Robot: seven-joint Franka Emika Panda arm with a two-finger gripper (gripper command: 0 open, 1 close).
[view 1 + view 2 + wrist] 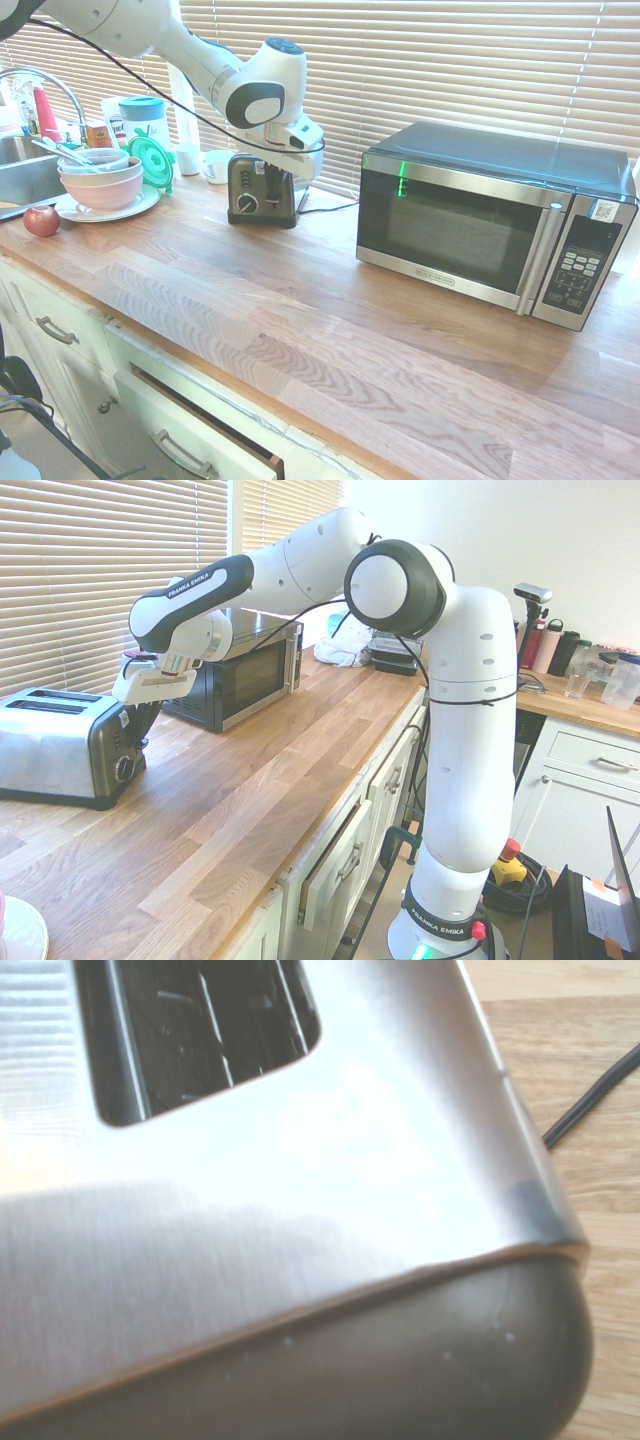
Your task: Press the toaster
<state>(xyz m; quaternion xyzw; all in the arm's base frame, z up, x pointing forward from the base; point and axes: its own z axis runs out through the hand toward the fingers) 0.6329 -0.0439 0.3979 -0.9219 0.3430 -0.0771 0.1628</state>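
The toaster (pixel 250 185) is a small brushed-steel two-slot one with a black end panel and a round dial (pixel 245 204). It stands on the wooden counter near the blinds. My gripper (pixel 273 183) hangs from the white hand just above the toaster's end. Its dark fingers are shut and reach down along the black panel beside the dial. From the other side the toaster (pixel 55 745) is at the left, with the gripper (pixel 141 723) against its end panel. The lever is hidden behind the fingers. The wrist view is filled with the toaster's steel top (pixel 330 1160) and one slot (pixel 200 1030).
A large steel-and-black microwave (pixel 490 225) stands to the toaster's right. To its left are stacked bowls on a plate (pixel 100 180), a red apple (pixel 41 220), a green lid (pixel 152 160), jars and the sink (pixel 15 170). A drawer (pixel 200 425) below the counter stands ajar.
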